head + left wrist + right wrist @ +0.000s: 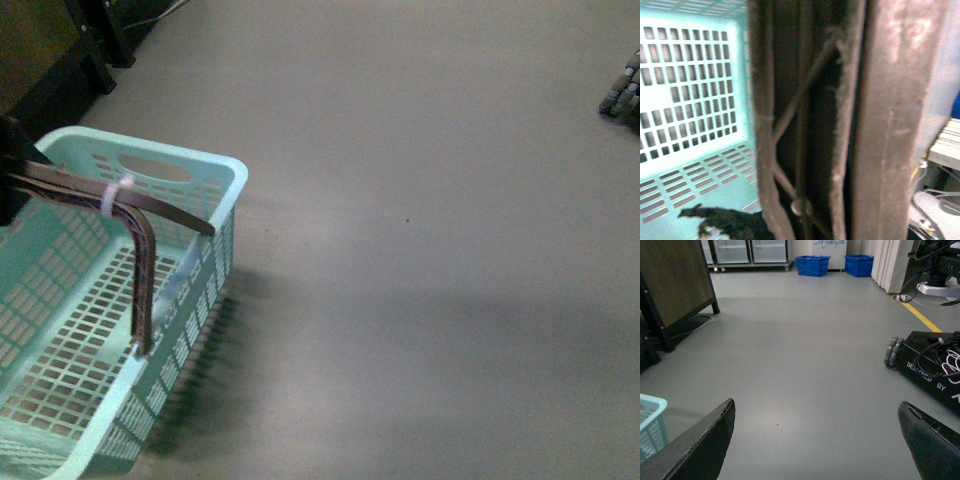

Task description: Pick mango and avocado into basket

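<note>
The light teal basket [200, 175] hangs tilted at the lower left of the front view. Its two brown handles [145, 270] are bound with a white zip tie [112, 195]. My left gripper [12, 170] is shut on the handles at the frame's left edge. In the left wrist view the handles [805, 120] fill the middle, with the basket's slotted wall [690, 90] behind them. My right gripper [817, 440] is open over bare grey floor, nothing between its fingers [705, 445]. A corner of the basket [650, 425] shows beside it. The mango and the avocado are out of view.
A black wheeled robot base [935, 365] with cables stands on the floor to the right; its wheels [622, 92] show in the front view. Dark wooden furniture [670, 285] stands at the left. Blue bins [812, 265] and a yellow floor line [922, 317] lie farther off.
</note>
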Controlling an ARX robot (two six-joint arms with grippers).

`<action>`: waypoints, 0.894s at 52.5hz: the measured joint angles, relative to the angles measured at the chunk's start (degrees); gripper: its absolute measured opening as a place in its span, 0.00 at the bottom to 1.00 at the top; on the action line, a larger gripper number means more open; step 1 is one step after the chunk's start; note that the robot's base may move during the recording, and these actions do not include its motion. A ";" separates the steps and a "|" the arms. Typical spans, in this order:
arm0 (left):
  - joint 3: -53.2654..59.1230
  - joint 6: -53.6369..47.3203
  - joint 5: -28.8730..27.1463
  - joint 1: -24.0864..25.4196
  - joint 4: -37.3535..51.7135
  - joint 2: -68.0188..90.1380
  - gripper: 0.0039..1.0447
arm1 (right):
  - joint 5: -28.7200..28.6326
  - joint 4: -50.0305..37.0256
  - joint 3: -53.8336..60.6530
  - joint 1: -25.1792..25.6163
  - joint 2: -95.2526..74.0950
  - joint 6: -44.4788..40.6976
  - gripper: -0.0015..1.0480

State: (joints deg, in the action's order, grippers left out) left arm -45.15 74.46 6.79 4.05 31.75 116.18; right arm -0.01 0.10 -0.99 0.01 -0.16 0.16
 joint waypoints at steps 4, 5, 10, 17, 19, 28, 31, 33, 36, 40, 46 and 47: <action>4.55 1.66 1.22 1.88 -1.73 -10.03 0.14 | 0.02 0.00 0.00 0.00 0.00 0.00 0.92; 5.44 2.01 1.49 2.34 -2.32 -12.41 0.14 | 0.00 0.00 0.00 0.00 0.00 0.00 0.92; 9.51 4.07 3.30 5.07 -7.65 -25.83 0.14 | 0.00 0.00 0.00 0.00 0.00 0.00 0.92; 11.56 6.58 3.98 7.34 -15.47 -40.09 0.14 | 0.00 0.00 0.00 0.00 0.00 0.00 0.92; 11.65 7.43 4.15 7.91 -18.34 -44.98 0.14 | 0.00 0.00 0.00 0.00 0.00 0.00 0.92; 11.65 10.29 4.72 9.75 -31.19 -63.36 0.14 | 0.00 0.00 0.00 0.00 0.00 0.00 0.92; 11.30 11.17 5.25 10.38 -35.41 -68.00 0.14 | 0.00 0.00 0.00 0.00 0.00 0.00 0.92; 10.80 11.72 5.51 10.78 -37.46 -70.20 0.14 | 0.00 0.00 0.00 0.00 0.00 0.00 0.92; 9.70 12.31 5.88 11.19 -39.76 -72.67 0.14 | 0.00 0.00 0.00 0.00 0.00 0.00 0.92; 7.98 12.22 6.47 12.02 -42.07 -75.78 0.14 | 0.00 0.00 0.00 0.00 0.00 0.00 0.92; 6.80 11.76 6.49 12.44 -43.12 -77.90 0.14 | 0.00 0.00 0.00 0.00 0.00 0.00 0.92; 6.75 11.72 6.49 12.52 -43.12 -77.94 0.14 | 0.00 0.00 0.00 0.00 0.00 0.00 0.92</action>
State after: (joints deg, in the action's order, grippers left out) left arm -38.39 86.17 13.28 16.58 -11.38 38.24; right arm -0.01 0.10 -0.99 0.01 -0.16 0.16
